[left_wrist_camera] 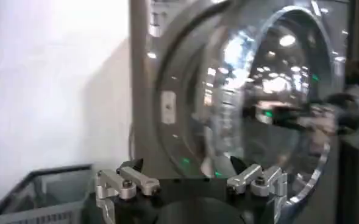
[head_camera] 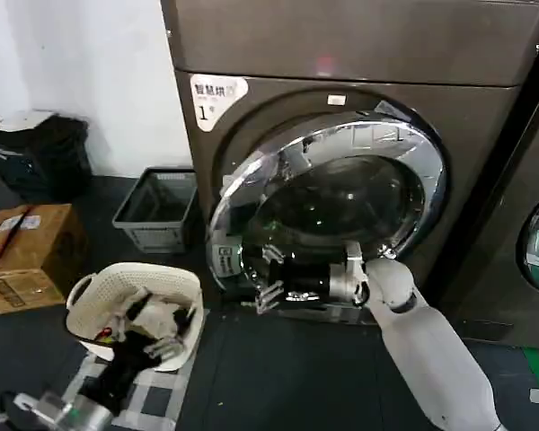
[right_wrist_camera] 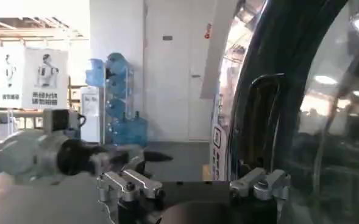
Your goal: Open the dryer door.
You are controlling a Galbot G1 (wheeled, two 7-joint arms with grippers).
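The dryer (head_camera: 485, 117) is a brown-grey machine with a white "1" sticker. Its dryer door (head_camera: 341, 148), chrome-rimmed around dark glass, stands ajar, with its left edge swung out from the front. My right gripper (head_camera: 271, 289) is open at the door's lower left edge. In the right wrist view the right gripper (right_wrist_camera: 200, 164) has the door's dark edge (right_wrist_camera: 252, 103) beside one finger, and nothing is clamped. My left gripper (head_camera: 162, 328) hangs open, low on the left over the basket. The left wrist view has the left gripper (left_wrist_camera: 185, 165) facing the door (left_wrist_camera: 270, 73) from a distance.
A white laundry basket (head_camera: 175, 278) sits on the floor under my left arm. Left of the dryer, a grey crate (head_camera: 157, 211) stands by the wall and a cardboard box (head_camera: 27, 256) lies on the floor. A neighbouring machine (head_camera: 530, 269) borders the dryer on the right.
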